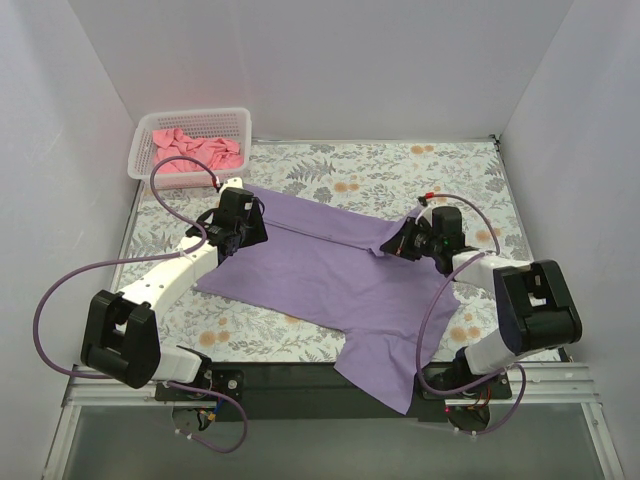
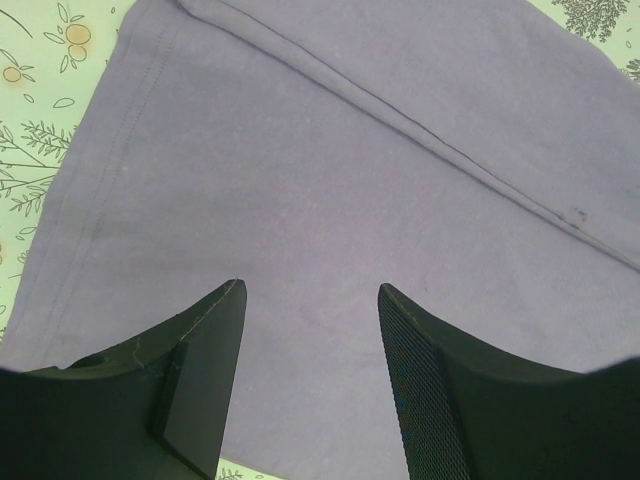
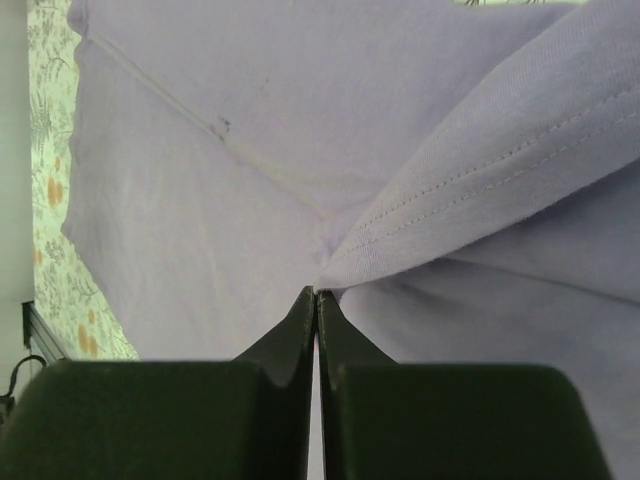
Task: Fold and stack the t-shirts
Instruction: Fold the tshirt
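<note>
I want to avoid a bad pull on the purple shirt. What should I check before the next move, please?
1. Right pincer shut on lavender t-shirt fold: ok.
2. Left pincer gripping cloth: not ok, open above it.
3. Shirt wholly on table: not ok, part hangs over the near edge.
4. Salmon-pink t-shirt out of the way in basket: ok.

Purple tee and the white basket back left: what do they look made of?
The purple tee looks like soft knit cloth, likely cotton jersey, with a matte finish. It drapes and creases, and the wrist views show stitched hems. The white basket looks like moulded plastic, slightly glossy, with stiff mesh walls and a solid rim. The exact fibre and plastic type can't be told by sight.
</note>
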Motion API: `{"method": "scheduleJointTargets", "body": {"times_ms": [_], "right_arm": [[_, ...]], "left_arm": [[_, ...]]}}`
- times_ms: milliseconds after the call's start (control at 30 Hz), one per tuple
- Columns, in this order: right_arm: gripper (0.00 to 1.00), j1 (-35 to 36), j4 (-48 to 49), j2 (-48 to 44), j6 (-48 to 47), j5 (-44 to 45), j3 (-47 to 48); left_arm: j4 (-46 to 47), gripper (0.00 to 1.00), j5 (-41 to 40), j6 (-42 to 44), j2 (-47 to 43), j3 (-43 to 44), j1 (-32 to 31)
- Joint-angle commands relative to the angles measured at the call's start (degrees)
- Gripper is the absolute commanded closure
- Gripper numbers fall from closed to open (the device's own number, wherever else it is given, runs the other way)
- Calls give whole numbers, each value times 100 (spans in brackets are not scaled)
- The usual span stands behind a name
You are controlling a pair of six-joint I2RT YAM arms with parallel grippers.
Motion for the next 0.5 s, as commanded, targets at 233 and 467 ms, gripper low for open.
{"method": "scheduleJointTargets", "body": {"times_ms": [233, 467], "right_arm": [[99, 694, 6, -980, 1324, 1072, -731], [81, 1178, -390, -981, 1458, 1469, -811]], "left_arm": [[72, 46, 103, 83, -65, 69, 7], [72, 46, 348, 118, 14, 78, 7]]}}
